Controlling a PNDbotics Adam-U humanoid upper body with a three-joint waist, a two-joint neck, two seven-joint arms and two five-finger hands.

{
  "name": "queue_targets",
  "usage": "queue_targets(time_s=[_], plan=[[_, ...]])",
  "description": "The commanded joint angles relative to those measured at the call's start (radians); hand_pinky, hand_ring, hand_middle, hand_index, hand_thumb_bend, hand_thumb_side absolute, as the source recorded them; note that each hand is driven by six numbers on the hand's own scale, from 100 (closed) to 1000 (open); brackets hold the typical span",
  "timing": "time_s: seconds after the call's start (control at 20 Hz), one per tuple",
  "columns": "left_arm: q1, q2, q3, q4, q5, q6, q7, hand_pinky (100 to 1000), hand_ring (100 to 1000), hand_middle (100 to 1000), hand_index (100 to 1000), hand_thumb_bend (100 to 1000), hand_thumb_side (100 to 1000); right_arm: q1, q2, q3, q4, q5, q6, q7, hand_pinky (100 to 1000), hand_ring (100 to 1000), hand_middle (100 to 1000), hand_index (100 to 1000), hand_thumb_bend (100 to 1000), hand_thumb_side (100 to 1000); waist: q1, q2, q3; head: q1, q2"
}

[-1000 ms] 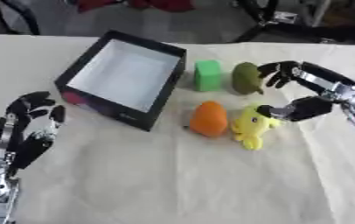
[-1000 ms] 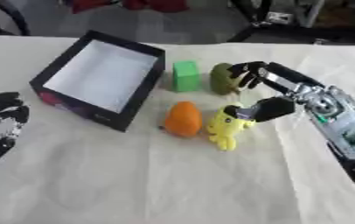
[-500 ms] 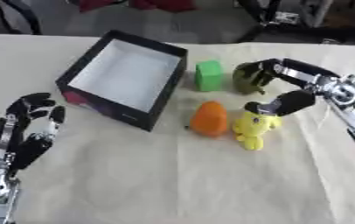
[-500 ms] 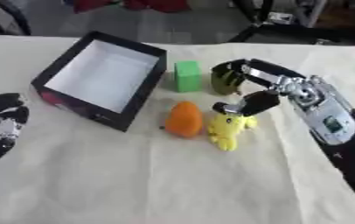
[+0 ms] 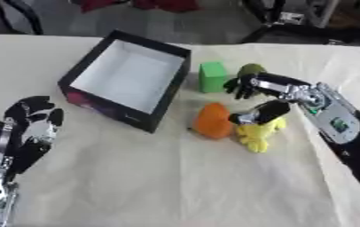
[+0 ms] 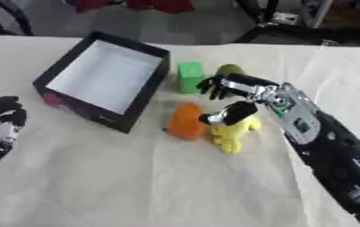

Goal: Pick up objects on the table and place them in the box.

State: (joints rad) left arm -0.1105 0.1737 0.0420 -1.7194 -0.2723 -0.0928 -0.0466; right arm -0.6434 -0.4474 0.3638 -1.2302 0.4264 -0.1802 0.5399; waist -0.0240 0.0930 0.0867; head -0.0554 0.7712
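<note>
A black box (image 5: 111, 107) with a white inside stands open at the left centre of the cream cloth. To its right lie a green block (image 5: 212, 76), an olive round object (image 5: 251, 69), an orange object (image 5: 212, 120) and a yellow soft toy (image 5: 257, 133). My right hand (image 5: 290, 90) hovers open over this group. Its fingers (image 5: 241, 86) hang spread between the green block and the olive object, partly hiding the olive one. The thumb (image 5: 262, 113) points left over the yellow toy, towards the orange object. My left hand (image 5: 24, 133) rests open at the lower left, fingers up.
Bare cream cloth (image 5: 175, 186) stretches across the front of the table. Beyond the far edge are dark stands (image 5: 276, 13) and a red cloth (image 5: 136, 4) on the floor.
My right hand has moved left, from beside the olive object to above the gap between the green block, orange object and yellow toy. The objects and my left hand stay put.
</note>
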Motion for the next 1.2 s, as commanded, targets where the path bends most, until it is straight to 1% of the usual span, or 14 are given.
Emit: queue_targets(time_s=[0.05,0.2,0.45,0.65,0.7,0.75,0.85,0.9,1.0,1.05,1.1,1.15,1.2], plan=[[-0.004,0.004,0.001,-0.010,0.007,-0.001,-0.003,793,809,760,686,379,592,-0.023,0.010,-0.008,0.037,0.041,-0.024,0.003,747,763,810,911,373,418,0.011,-0.032,0.001,-0.003,-0.001],[-0.004,0.004,0.000,-0.010,0.008,-0.001,-0.004,793,808,760,687,378,594,-0.024,0.024,-0.010,0.069,0.067,-0.041,0.004,749,764,811,901,364,412,0.011,-0.032,0.001,-0.005,-0.001],[-0.003,0.003,0.000,-0.010,0.009,-0.001,-0.005,793,807,760,687,376,596,-0.025,0.042,-0.009,0.090,0.088,-0.065,0.008,749,764,809,886,350,400,0.012,-0.033,0.000,-0.007,-0.001],[-0.003,0.003,0.000,-0.009,0.009,-0.001,-0.006,792,805,760,688,371,598,-0.030,0.056,-0.006,0.098,0.105,-0.074,0.007,748,761,802,845,291,351,0.013,-0.033,0.001,-0.009,-0.001],[-0.003,0.003,0.000,-0.009,0.010,-0.001,-0.006,792,805,760,689,370,599,-0.032,0.059,-0.006,0.099,0.110,-0.075,0.002,746,756,795,814,271,331,0.013,-0.033,0.001,-0.009,-0.001],[-0.003,0.002,0.000,-0.010,0.010,-0.001,-0.006,792,804,761,689,369,601,-0.033,0.061,-0.007,0.100,0.115,-0.076,-0.006,738,743,778,747,241,299,0.014,-0.033,0.001,-0.009,-0.001],[-0.002,0.002,0.000,-0.009,0.011,0.000,-0.006,792,803,761,689,368,602,-0.037,0.063,-0.011,0.096,0.128,-0.075,-0.032,731,726,757,677,210,265,0.014,-0.034,0.002,-0.010,-0.001],[-0.002,0.002,0.000,-0.009,0.011,0.000,-0.006,792,802,760,690,366,603,-0.040,0.063,-0.017,0.091,0.133,-0.073,-0.049,715,691,713,555,158,209,0.014,-0.034,0.001,-0.010,-0.001],[-0.002,0.002,0.000,-0.009,0.012,0.000,-0.006,792,801,759,690,363,605,-0.044,0.061,-0.032,0.073,0.134,-0.067,-0.085,698,656,665,456,118,166,0.013,-0.034,0.001,-0.009,-0.001],[-0.002,0.002,0.000,-0.009,0.012,0.001,-0.006,792,801,759,690,363,605,-0.046,0.059,-0.040,0.059,0.130,-0.062,-0.104,696,653,661,448,116,164,0.013,-0.034,0.000,-0.008,-0.001],[-0.001,0.002,0.000,-0.009,0.012,0.001,-0.006,791,800,758,691,362,606,-0.048,0.056,-0.044,0.048,0.124,-0.056,-0.123,686,633,634,397,100,147,0.013,-0.035,0.000,-0.008,-0.001],[-0.001,0.003,0.000,-0.009,0.012,0.001,-0.006,791,800,758,691,362,606,-0.052,0.053,-0.049,0.033,0.114,-0.050,-0.140,685,632,631,393,100,147,0.013,-0.035,0.000,-0.008,-0.001],[-0.001,0.003,0.000,-0.009,0.012,0.001,-0.006,791,800,758,691,360,607,-0.058,0.049,-0.051,0.017,0.102,-0.045,-0.157,681,626,621,360,100,139,0.013,-0.035,0.000,-0.008,-0.001]])
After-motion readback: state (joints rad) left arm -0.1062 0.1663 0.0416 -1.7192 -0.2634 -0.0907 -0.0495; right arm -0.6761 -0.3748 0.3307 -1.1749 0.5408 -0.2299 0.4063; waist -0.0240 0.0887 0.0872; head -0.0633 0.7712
